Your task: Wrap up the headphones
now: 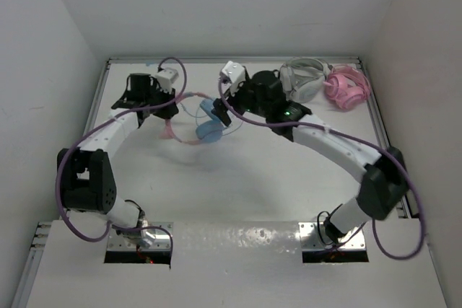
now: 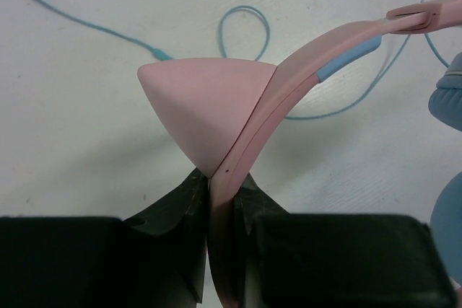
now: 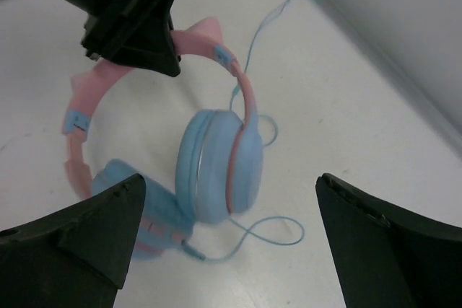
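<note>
The headphones (image 1: 208,126) have light blue ear cups and a pink headband with ear-like bumps. They hang in the air over the back of the table, left of the middle. My left gripper (image 2: 222,200) is shut on the pink headband (image 2: 289,77) just below a pink bump (image 2: 198,102). In the right wrist view the ear cups (image 3: 216,165) hang over the table and the thin blue cable (image 3: 267,236) loops loose beside them. My right gripper (image 3: 227,229) is open and empty, hovering just above the ear cups. The cable also trails over the table in the left wrist view (image 2: 86,23).
Grey-white headphones (image 1: 303,81) and all-pink headphones (image 1: 346,88) lie at the back right. A white wall runs along the table's back edge (image 1: 231,59). The left arm (image 1: 108,135) reaches up the left side.
</note>
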